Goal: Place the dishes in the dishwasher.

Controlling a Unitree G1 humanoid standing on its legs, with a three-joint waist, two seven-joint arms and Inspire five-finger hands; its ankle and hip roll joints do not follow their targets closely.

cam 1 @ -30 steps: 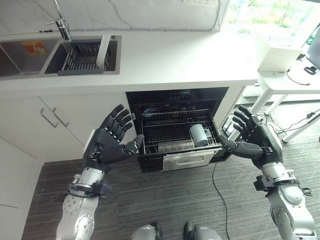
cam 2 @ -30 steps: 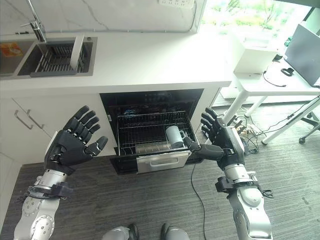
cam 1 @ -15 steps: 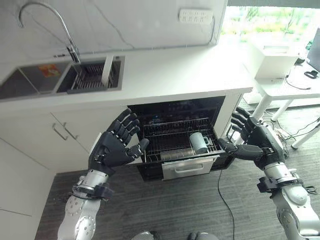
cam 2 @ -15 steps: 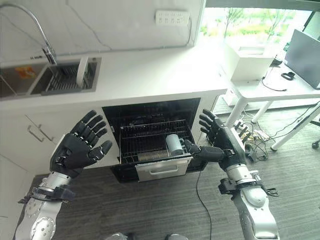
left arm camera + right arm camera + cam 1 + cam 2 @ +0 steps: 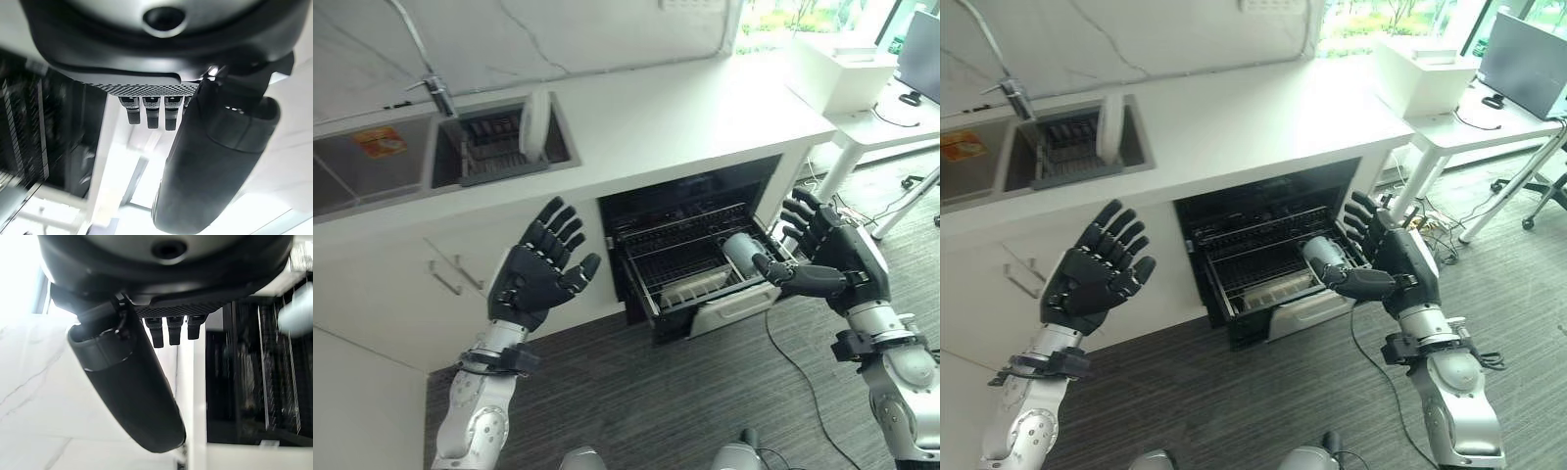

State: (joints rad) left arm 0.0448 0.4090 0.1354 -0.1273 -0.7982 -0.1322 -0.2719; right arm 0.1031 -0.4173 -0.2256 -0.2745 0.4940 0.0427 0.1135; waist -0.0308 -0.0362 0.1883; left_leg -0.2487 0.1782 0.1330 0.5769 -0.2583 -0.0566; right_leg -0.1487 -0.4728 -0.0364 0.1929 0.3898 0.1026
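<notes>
Nothing among the things had really moved since half a second ago; the head camera had swung, so the whole kitchen sat differently in frame while both hands kept their raised, spread pose. Straight, splayed fingers (image 5: 556,227) stood up from the left hand (image 5: 536,282), which held nothing and hovered in front of the white cabinet front with slim bar handles (image 5: 460,275), left of the dishwasher. The right hand (image 5: 829,262) was just as wide open and empty, palm turned inward, thumb stretched toward the rack. Between the two hands gaped the black built-in dishwasher (image 5: 705,196), its dark wire rack (image 5: 680,259) pulled out behind its upright white front panel. A pale cylindrical cup (image 5: 740,252) lay on its side at the rack's right end, close to the right thumb but apart from it, with a shallow silver dish (image 5: 693,287) lying near the rack's front edge. Above ran the white countertop (image 5: 675,108), and at its left the steel sink (image 5: 499,147) held a dark drying rack with a white plate (image 5: 535,124) standing on edge.
</notes>
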